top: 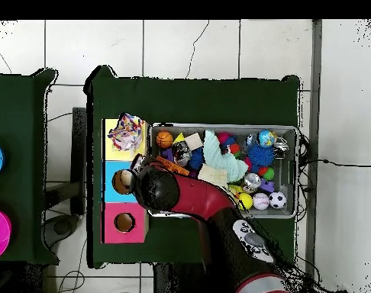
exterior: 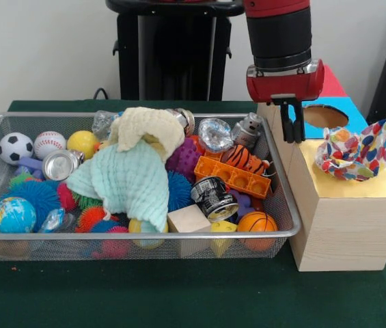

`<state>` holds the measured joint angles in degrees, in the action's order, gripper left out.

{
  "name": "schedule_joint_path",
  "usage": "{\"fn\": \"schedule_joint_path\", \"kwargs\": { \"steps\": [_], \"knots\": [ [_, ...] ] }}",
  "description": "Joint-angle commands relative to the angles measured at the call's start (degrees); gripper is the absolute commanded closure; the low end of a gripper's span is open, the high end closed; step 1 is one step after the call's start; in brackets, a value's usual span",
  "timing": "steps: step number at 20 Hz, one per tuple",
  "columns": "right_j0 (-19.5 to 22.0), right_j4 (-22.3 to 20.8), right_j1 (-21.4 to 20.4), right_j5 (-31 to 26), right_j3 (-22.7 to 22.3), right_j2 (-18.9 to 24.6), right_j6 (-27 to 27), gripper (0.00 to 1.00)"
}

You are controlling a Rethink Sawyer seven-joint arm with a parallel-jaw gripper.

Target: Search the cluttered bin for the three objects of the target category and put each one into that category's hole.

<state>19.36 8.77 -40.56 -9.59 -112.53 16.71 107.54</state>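
The wire-mesh bin (exterior: 138, 236) is full of toys; it also shows in the overhead view (top: 297, 172). One patterned fabric bundle (exterior: 353, 154) lies on the yellow face (exterior: 384, 184) of the wooden box and covers the hole there; the overhead view shows the bundle too (top: 126, 131). No other such bundle shows in the bin. My gripper (exterior: 292, 133) hangs empty over the box's left edge, between the bin and the blue-faced cut-out (exterior: 324, 116), left of the bundle. My arm (top: 169, 191) reaches across the bin's corner.
A cream muslin cloth (exterior: 148, 126) and a mint-green cloth (exterior: 128, 181) lie piled mid-bin. Around them are balls, cans, an orange brick (exterior: 237, 176), a small basketball (exterior: 256, 222) and a wooden block (exterior: 188, 219). The red-faced cut-out (top: 124, 222) is nearest the robot.
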Motion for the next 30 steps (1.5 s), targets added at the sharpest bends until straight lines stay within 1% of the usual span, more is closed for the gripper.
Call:
{"fn": "schedule_joint_path", "kwargs": {
  "steps": [1, 5, 7, 9, 11, 14, 16, 18, 22, 24, 30],
  "knots": [
    [-0.2, 1.7, -2.5, -8.2, -4.0, -3.2, 9.6, 1.00],
    [-1.6, 1.6, -7.0, -12.9, -3.7, -6.3, 9.5, 1.00],
    [-2.3, 1.0, -8.7, -15.0, -3.1, -8.0, 9.2, 1.00],
    [-2.7, 0.8, -10.1, -16.2, -3.0, -8.8, 9.2, 1.00],
    [-3.0, 0.8, -10.7, -16.4, -2.6, -9.2, 9.3, 1.00],
    [-2.2, 1.1, -10.8, -13.0, -1.6, -7.5, 8.6, 1.00],
    [-1.8, 1.1, -11.0, -13.0, -0.4, -6.5, 7.7, 1.00],
    [-0.4, 1.5, -11.1, -10.5, -0.3, -3.5, 6.4, 1.00],
    [2.3, 2.6, -11.5, -7.3, -1.1, 2.6, 5.0, 1.00],
    [3.6, 2.5, -11.5, -6.0, -0.6, 5.3, 4.5, 1.00],
    [7.6, 2.7, -10.9, -3.0, -0.8, 12.7, 5.0, 1.00]
  ]
}}
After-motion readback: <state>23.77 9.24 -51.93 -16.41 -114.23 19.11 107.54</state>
